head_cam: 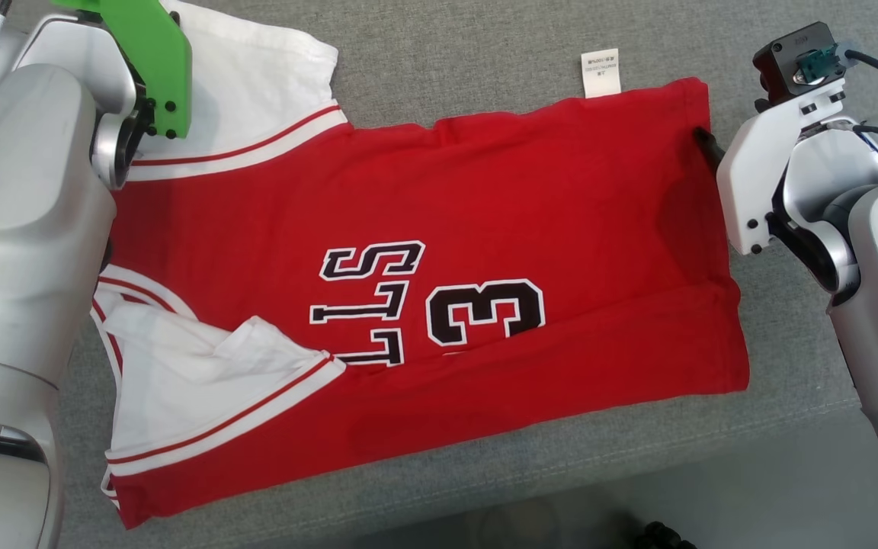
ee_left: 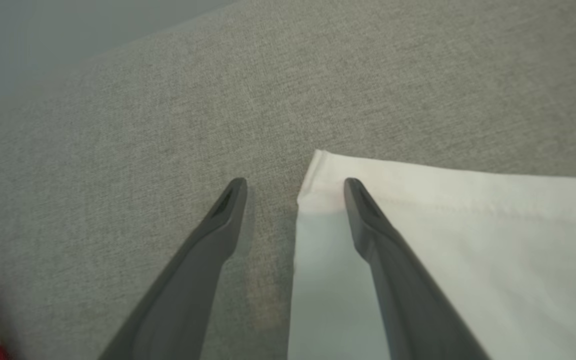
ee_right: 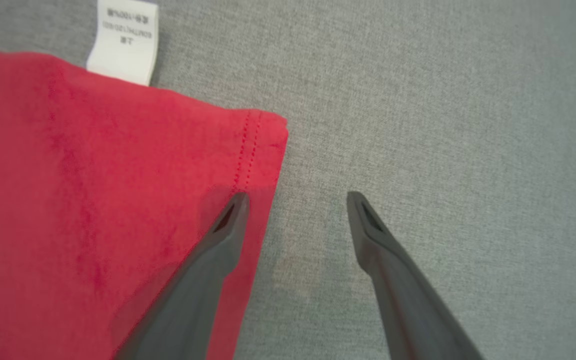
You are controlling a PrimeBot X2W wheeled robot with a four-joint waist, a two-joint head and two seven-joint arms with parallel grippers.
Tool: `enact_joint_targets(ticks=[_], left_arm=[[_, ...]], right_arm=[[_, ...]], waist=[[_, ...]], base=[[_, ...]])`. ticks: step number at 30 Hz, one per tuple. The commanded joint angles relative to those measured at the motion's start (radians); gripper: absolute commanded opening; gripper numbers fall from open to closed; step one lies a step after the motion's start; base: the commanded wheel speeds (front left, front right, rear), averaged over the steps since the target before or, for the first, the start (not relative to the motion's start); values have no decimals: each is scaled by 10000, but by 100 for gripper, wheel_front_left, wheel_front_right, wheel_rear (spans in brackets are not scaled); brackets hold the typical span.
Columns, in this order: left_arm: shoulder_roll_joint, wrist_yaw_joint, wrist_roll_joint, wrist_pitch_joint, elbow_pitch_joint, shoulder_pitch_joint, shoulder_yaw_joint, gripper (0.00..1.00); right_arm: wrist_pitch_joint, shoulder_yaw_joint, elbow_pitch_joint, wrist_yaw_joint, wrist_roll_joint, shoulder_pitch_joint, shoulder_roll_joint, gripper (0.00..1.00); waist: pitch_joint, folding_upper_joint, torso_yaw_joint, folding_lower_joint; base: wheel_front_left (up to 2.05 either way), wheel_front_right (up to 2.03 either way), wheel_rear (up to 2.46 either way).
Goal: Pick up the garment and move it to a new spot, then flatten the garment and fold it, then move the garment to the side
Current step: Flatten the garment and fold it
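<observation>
stage: garment (head_cam: 485,229) flat on grey upholstered surface (head_cam: 447,46), stopping short of its near edge, one long side seemingly folded | left gripper (ee_left: 295,187) fingers released astride white sleeve corner (ee_left: 318,165) | right gripper (ee_right: 298,200) fingers released astride red hem corner (ee_right: 268,130) | left: further folds, move aside

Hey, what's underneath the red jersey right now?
The jersey lies on grey fabric, which shows beyond its far, near and right edges. A white label pokes out past its far edge. Anything else beneath is covered.

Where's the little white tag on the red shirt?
In the head view the tag sticks out past the far edge of the shirt, toward the right, near the right pincer.
</observation>
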State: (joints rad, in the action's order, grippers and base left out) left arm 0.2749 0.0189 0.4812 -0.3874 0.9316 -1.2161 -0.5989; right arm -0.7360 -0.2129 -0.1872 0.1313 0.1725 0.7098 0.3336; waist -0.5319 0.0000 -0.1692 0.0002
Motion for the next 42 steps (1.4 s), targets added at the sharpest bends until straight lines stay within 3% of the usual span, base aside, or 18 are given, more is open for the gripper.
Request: enact_joint_targets(ticks=[1, 3, 4, 5, 6, 10, 12, 17, 26, 42], left_arm=[[104, 55, -88, 48, 96, -222, -22, 100], [84, 64, -84, 27, 260, -290, -42, 95], [59, 77, -27, 95, 296, -342, -3, 84], [50, 71, -17, 123, 343, -381, 3, 63], [42, 29, -15, 105, 413, -394, -26, 50], [-114, -114, 83, 52, 623, -421, -77, 26], [-248, -201, 214, 28, 710, -386, -47, 0], [-429, -268, 289, 101, 872, -358, -106, 0], [-989, -250, 488, 420, 1223, -256, -152, 0], [-1230, -384, 518, 666, 1838, -699, -391, 0]], right_arm=[[69, -17, -17, -11, -52, 108, 29, 100], [48, -34, -11, -11, -42, 93, 59, 100], [19, -37, -2, -11, -33, 90, 78, 100], [6, -38, 16, -11, -24, 93, 87, 100], [-6, -44, 34, -11, -19, 100, 93, 100], [-67, -19, 92, -11, -7, 172, 130, 100], [-8, 47, 125, -11, 28, 190, 98, 100], [219, 265, 218, -12, 11, 111, 40, 100], [608, 1674, 637, -11, -368, -403, -217, 100], [875, 1346, -791, -11, -624, 397, -743, 100]], waist=[[-42, 0, -43, -2], [-71, 0, -60, -2], [-94, 0, -59, -2], [-118, 0, -58, -2], [-141, 0, -56, -2], [-239, 0, -6, -2], [-289, 0, 27, -2], [-328, 0, 108, -2], [-196, 0, 377, -2], [-457, 0, 647, -2]], base=[[0, 0, 0], [0, 0, 0], [0, 0, 0], [0, 0, 0], [0, 0, 0], [0, 0, 0], [0, 0, 0], [0, 0, 0], [0, 0, 0], [0, 0, 0]])
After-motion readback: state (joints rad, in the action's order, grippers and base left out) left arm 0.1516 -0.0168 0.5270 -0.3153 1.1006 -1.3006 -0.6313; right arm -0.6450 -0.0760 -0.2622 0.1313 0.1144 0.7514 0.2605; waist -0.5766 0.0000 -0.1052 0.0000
